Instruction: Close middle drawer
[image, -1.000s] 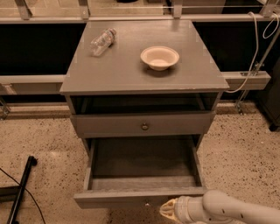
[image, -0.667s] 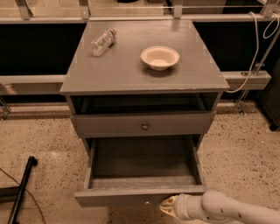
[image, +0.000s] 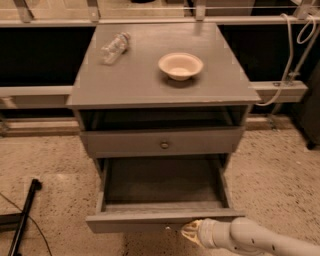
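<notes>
Very little has changed over the last second, and that is the main thing we take from it. The middle drawer (image: 162, 220) is pulled out slightly less than it was. Its bare inside is open to view and its front panel stands well forward of the cabinet. Above it the top drawer (image: 200, 142) sits pushed in with its knob showing. We see that the open front has moved back slightly.

What has also shifted is the pincer (image: 193, 233). It comes in from the lower right on the pale arm (image: 260, 242), and its tip has crept slightly up and toward the front panel. It now sits right at the panel's lower edge, a little right of centre. It touches the wood. The pincer is together, though only its rounded cream end shows.

We read this as the start of the push. The push has begun and has produced a little travel, so most of the closing stroke remains to be done. The next move calls for a steady push straight toward the cabinet. Because the contact point is low and off-centre, we think the drawer could skew in its runners, or the tip could slip under the edge.

The bowl (image: 180, 65) and bottle (image: 115, 47) on the tabletop (image: 150, 85) have not moved and play no part.
</notes>
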